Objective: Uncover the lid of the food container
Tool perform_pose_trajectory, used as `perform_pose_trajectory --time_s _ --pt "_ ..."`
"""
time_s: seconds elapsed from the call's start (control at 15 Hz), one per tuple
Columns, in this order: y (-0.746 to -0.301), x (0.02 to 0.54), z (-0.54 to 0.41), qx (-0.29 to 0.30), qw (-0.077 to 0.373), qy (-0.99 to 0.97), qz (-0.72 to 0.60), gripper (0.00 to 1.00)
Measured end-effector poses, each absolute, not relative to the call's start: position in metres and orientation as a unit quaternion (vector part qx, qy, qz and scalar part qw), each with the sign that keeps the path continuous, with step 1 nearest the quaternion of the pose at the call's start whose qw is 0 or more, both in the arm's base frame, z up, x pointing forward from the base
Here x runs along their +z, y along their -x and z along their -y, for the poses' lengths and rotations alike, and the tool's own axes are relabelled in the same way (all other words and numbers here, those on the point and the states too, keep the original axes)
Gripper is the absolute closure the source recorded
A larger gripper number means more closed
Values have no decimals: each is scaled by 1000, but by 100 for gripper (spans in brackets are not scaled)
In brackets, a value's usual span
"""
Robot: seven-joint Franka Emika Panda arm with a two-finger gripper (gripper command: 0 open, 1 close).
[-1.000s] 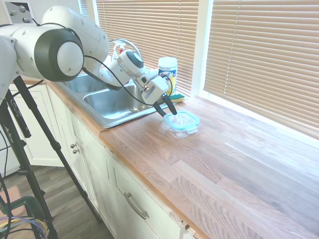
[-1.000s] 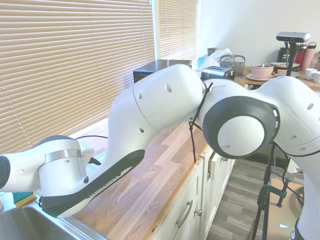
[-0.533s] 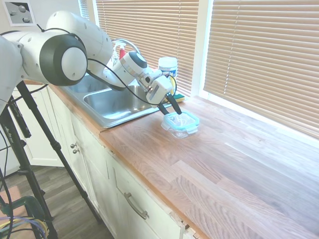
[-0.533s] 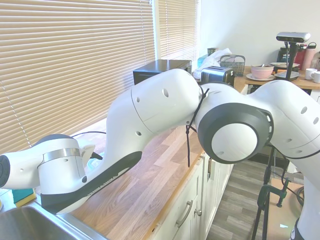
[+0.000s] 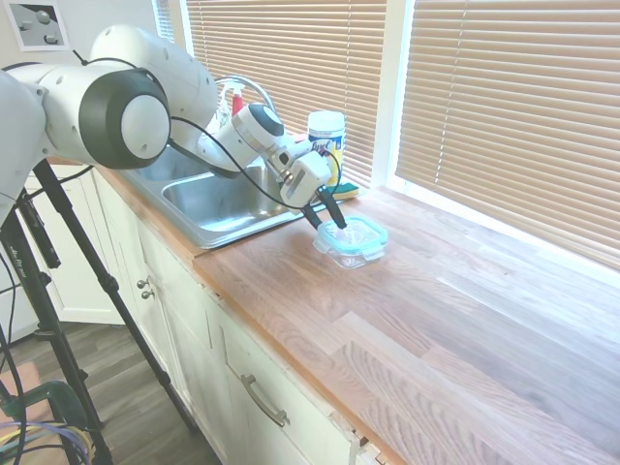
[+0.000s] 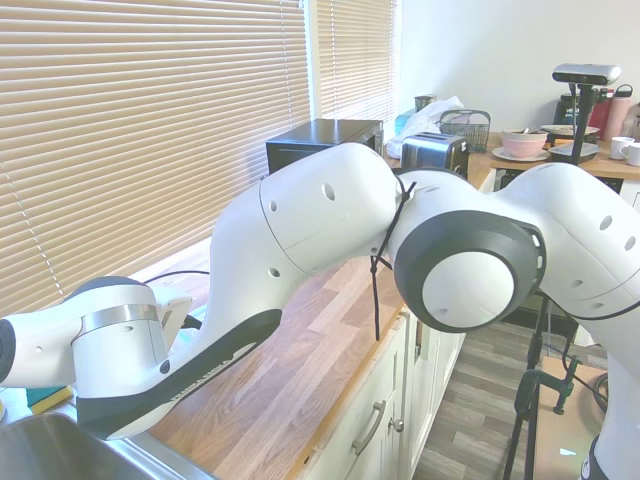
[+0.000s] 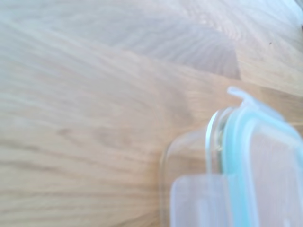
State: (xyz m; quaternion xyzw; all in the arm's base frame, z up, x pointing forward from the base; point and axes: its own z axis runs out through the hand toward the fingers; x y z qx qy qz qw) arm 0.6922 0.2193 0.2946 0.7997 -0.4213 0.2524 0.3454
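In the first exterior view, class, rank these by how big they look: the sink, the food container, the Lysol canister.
1. Sink, clearly largest.
2. and 3. Food container and Lysol canister look about alike; the canister stands farther back and is partly hidden by the arm, so no firm ranking.

My arm [image 5: 145, 87] is glossy white all over, built of fat rounded segments, each joint capped by a white disc set in a dark grey ring, one at the upper left of the first exterior view and one right of centre in the second. I see thin black cables looping loosely along the links, small dark screw holes dotting the big shell in the second exterior view, and a brushed silver band around the forearm beside a black underside with faint lettering. The tool [image 5: 327, 215] is a white block ending in two slim black fingers.
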Motion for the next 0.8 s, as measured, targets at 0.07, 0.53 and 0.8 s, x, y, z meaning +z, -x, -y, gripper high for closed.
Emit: perform_pose_trajectory --time_s 0.07,0.53,0.8 --pt "-691 294 -221 250 344 -800 422 100" --pt "-694 314 -215 240 325 -798 447 100" --pt "-694 328 -212 232 310 -798 461 100"
